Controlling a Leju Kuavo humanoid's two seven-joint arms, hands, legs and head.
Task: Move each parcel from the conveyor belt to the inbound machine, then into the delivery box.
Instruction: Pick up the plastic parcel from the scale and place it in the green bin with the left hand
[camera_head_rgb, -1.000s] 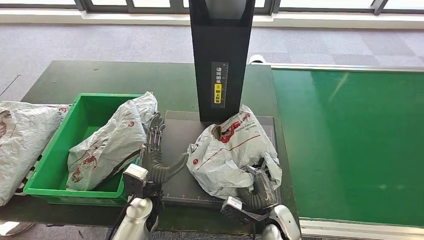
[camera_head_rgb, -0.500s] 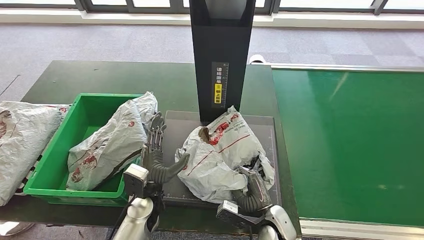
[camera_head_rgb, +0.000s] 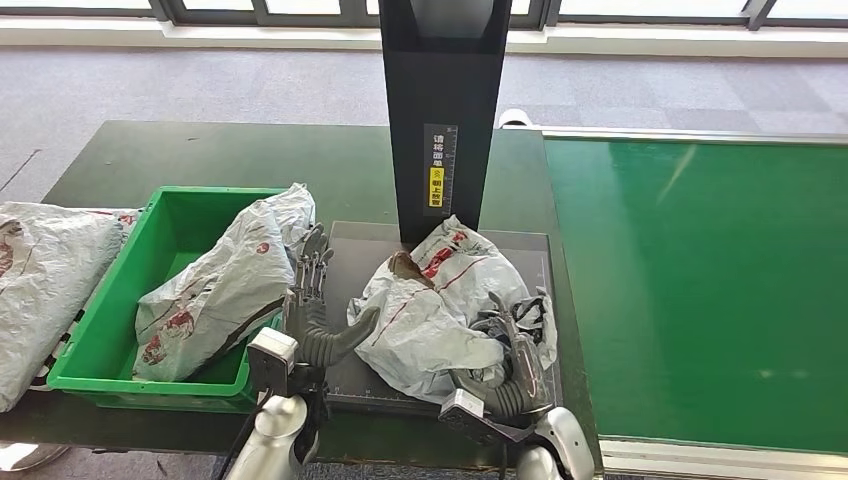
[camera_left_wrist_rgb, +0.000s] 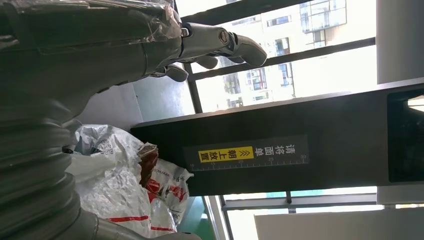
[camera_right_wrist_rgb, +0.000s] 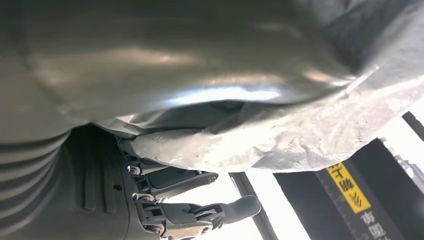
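On the dark table (camera_head_rgb: 200, 150): green bin (camera_head_rgb: 110, 330) holding one grey parcel (camera_head_rgb: 215, 290). Left robot hand (camera_head_rgb: 310, 285) spread, empty. Right robot hand (camera_head_rgb: 510, 355) seemingly releasing crumpled parcel (camera_head_rgb: 440, 300).

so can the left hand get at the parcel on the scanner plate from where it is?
Probably yes: the left hand is open beside the parcel, nothing between them.

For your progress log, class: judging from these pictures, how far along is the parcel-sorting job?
Done: one parcel already lies in the green delivery box. In hand: a second parcel sits on the inbound machine's platform under the black column, with the right robot hand at its near edge and the left robot hand open beside it. Left: moving it into the box. The conveyor belt looks bare.
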